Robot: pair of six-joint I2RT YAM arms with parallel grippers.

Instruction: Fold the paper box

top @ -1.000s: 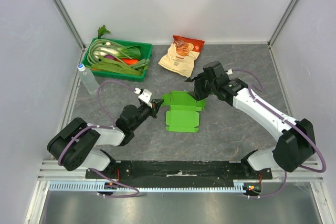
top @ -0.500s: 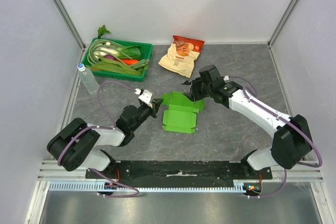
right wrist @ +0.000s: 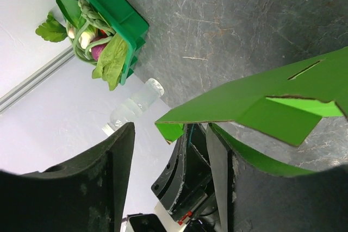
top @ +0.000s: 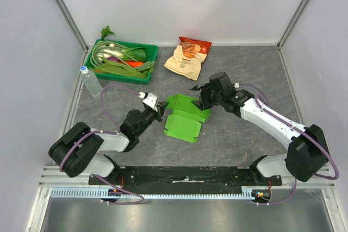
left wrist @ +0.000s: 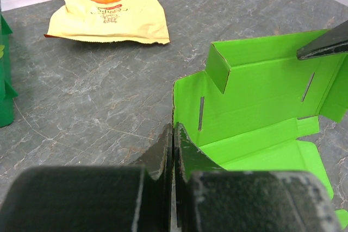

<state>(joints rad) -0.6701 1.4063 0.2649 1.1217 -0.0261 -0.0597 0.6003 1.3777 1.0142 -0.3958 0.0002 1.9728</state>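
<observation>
Since the earlier frame, the paper box (top: 185, 118) had swung in the air above the tabletop (top: 244, 74), its near end skewing toward the left arm, and the right arm had drawn in over its far wall.

Nearest the bases, the left pincer (left wrist: 173, 139) was pressed together on the box's left-hand edge, pinching the thin card where a side wall rose. The box was held up off the table between the two arms, opened out, its far wall tilted up and its other panel hanging toward the bases. Beyond it, the right pincer (top: 200, 95) was spread, one finger tip at the top of the far wall. Whether that tip actually touched the card was hard to judge from the left wrist view, though it looked so.

The step in hand seemed to be raising and creasing the walls, an early stage, with the flaps not yet tucked into the slots. The next move probably called for the left arm to hold the edge steady while the right pushed the far wall over along its crease.

Farther back were one snack bag (top: 188, 56), one green tray (top: 154, 58) of vegetables and one clear bottle (top: 91, 81). One box and two pincers made up the rest.
</observation>
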